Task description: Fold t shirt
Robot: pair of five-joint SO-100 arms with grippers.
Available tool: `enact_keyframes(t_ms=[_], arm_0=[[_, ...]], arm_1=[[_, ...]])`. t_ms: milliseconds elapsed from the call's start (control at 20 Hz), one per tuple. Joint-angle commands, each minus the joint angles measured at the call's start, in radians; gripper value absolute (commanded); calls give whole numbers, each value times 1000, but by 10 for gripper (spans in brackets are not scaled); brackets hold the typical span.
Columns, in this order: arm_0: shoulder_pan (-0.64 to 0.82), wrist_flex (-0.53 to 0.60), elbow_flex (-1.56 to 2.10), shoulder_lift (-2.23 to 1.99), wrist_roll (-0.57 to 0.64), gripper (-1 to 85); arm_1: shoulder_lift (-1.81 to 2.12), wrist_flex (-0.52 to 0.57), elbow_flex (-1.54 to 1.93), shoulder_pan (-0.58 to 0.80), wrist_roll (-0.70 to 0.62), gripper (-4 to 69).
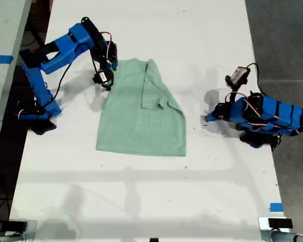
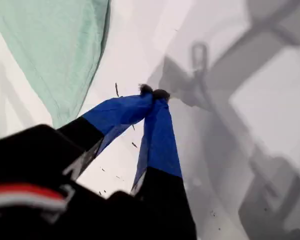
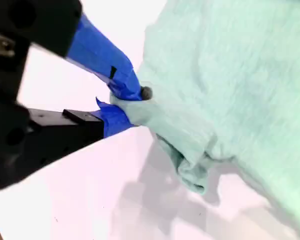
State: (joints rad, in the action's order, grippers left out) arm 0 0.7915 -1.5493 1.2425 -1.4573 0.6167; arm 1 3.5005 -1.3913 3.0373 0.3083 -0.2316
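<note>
My second gripper (image 3: pixel 124 102) is clamped on a bunched edge of the t shirt (image 1: pixel 141 113), at the shirt's upper corner on the exterior view's left. The shirt lies in the middle of the white table (image 1: pixel 141 201), one side folded over onto its body. My first gripper (image 2: pixel 153 93), on the shirt's other side and apart from it, has its tips together on nothing.

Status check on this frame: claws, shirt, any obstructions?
My first claw shut, empty, off the cloth. My second claw shut on the t shirt edge; one side already folded over. Nothing in the way.
</note>
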Motion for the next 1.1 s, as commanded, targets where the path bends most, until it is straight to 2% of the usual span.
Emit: enact_keyframes(t_ms=[0,200,250,300,350,450,550,600,650,750,850,950,1050], arm_0=[[-147,-20,-229,89,-109,0],[-268,74,-295,210,-216,-1],[-279,84,-295,225,-235,100],[-282,91,-295,227,-235,296],[-278,91,-295,209,-229,351],[-256,77,-295,103,-215,321],[-210,35,-279,-66,-210,240],[-176,15,-262,-163,-187,151],[-140,-5,-207,-279,-204,0],[-118,-8,-112,-506,-173,0],[-172,17,51,-719,-176,0],[-218,97,374,-1006,-262,0],[-273,255,735,-1382,-324,0]], arm_1=[[9,5,14,-11,-11,-5],[9,5,14,-12,-11,-5],[9,5,14,-12,-11,-5],[9,5,14,-14,-12,-5],[9,5,14,-14,-12,-5],[9,5,14,-14,-12,-5],[9,5,14,-14,-12,-5],[9,5,14,-14,-12,-5],[9,5,14,-14,-12,-5],[9,5,14,-14,-12,-5],[9,5,14,-14,-12,-5],[9,5,14,-14,-12,-5],[9,5,14,-14,-11,-5]])
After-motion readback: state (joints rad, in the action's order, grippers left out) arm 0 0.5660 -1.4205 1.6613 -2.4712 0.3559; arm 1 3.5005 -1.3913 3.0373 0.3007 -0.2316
